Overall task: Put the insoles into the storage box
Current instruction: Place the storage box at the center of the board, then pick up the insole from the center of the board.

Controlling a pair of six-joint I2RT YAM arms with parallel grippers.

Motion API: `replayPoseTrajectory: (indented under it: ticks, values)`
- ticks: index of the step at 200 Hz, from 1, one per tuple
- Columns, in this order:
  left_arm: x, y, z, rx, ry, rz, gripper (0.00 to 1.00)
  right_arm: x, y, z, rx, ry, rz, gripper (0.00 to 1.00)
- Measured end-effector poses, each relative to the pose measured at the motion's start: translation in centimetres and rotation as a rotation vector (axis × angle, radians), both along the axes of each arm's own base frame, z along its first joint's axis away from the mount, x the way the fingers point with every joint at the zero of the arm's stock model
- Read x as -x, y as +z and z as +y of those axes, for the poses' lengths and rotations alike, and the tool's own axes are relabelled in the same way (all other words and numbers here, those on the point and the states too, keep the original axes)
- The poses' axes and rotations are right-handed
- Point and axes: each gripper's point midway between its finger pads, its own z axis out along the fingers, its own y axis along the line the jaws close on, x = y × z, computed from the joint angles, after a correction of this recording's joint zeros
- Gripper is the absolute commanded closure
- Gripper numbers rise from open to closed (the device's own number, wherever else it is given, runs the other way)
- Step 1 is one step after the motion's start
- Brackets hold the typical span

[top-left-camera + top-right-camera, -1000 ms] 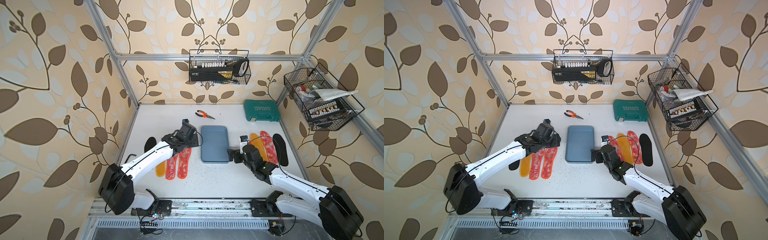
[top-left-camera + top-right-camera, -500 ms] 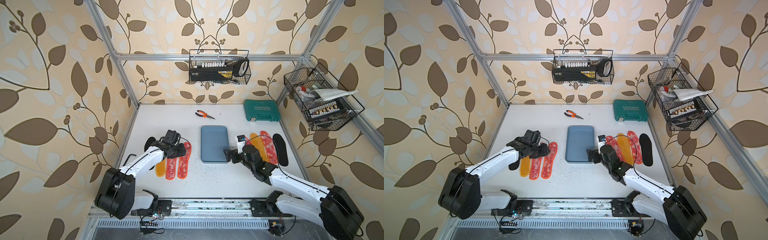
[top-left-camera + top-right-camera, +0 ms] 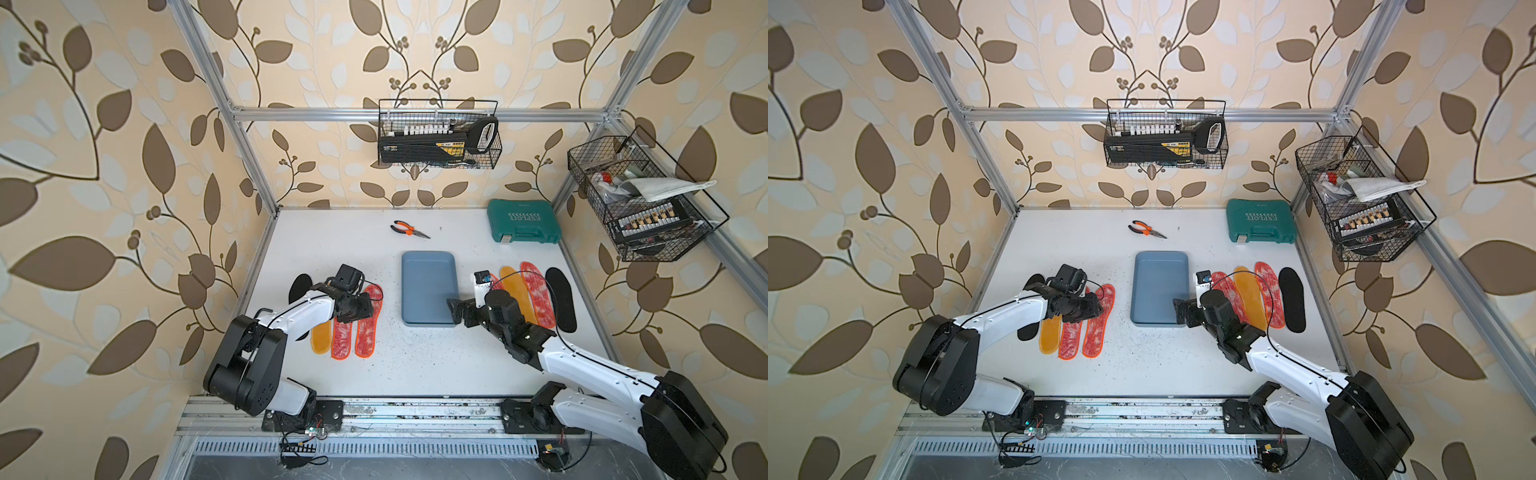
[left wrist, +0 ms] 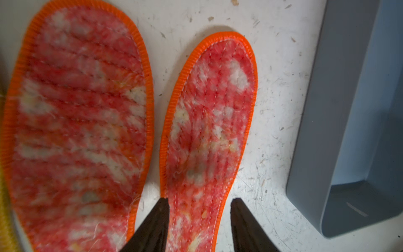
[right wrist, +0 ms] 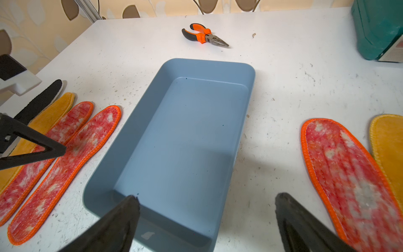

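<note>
The blue-grey storage box point(image 3: 428, 291) lies empty mid-table. Left of it lie several insoles: a black one point(image 3: 300, 284), an orange-yellow one point(image 3: 321, 338) and two red-speckled ones point(image 3: 341, 343). My left gripper point(image 4: 199, 200) is open, low over the red-speckled insole point(image 4: 209, 122) nearest the box. One finger sits at that insole's edge, the other stands clear of it. Right of the box lie more insoles, among them orange-yellow point(image 3: 512, 291), red-speckled point(image 3: 538, 297) and black point(image 3: 561, 299). My right gripper point(image 5: 207, 196) is wide open across the box's near right corner.
Orange-handled pliers point(image 3: 409, 230) lie behind the box. A green tool case point(image 3: 523, 226) stands at the back right. Black wire baskets hang on the back wall point(image 3: 438, 143) and the right wall point(image 3: 640, 208). Dark specks litter the white table point(image 3: 415, 365).
My left arm drew back from beside the box to the front, over the left red-speckled insoles, and its jaws narrowed. My right gripper edged toward the box's corner.
</note>
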Motion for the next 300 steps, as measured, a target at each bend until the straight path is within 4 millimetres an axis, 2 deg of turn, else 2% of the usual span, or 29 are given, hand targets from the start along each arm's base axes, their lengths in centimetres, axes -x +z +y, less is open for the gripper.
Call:
replayPoseTrajectory:
  ticks: [30,125,157,172,227,247,284,300]
  values:
    - [0.4,-1.0,0.2,-0.008,0.009,0.02,0.51,0.1,-0.2,-0.1,0.005,-0.001,0.006,0.01]
    - [0.4,-0.6,0.3,0.022,0.067,0.009,0.54,-0.2,-1.1,0.0,0.036,-0.009,0.047,0.01]
    - [0.2,-0.6,-0.6,0.071,0.101,0.017,0.6,-0.4,-1.5,0.0,0.05,-0.012,0.064,0.01]
    - [0.2,-1.1,-1.3,0.084,0.104,0.03,0.6,-0.5,-1.3,0.0,0.051,-0.015,0.062,0.01]
    - [0.3,-0.6,-3.2,0.125,0.116,0.03,0.61,-0.4,-1.4,-0.1,0.055,-0.018,0.064,0.01]
    - [0.4,0.2,-3.2,0.131,0.12,0.021,0.57,-0.4,-1.4,-0.1,0.055,-0.018,0.064,0.01]
    - [0.0,4.1,-2.2,0.116,0.113,-0.075,0.49,-0.4,-1.4,-0.1,0.055,-0.016,0.065,0.01]
    - [-0.1,4.9,-1.5,0.109,0.114,-0.099,0.47,-0.3,-1.4,0.2,0.048,-0.003,0.067,0.01]
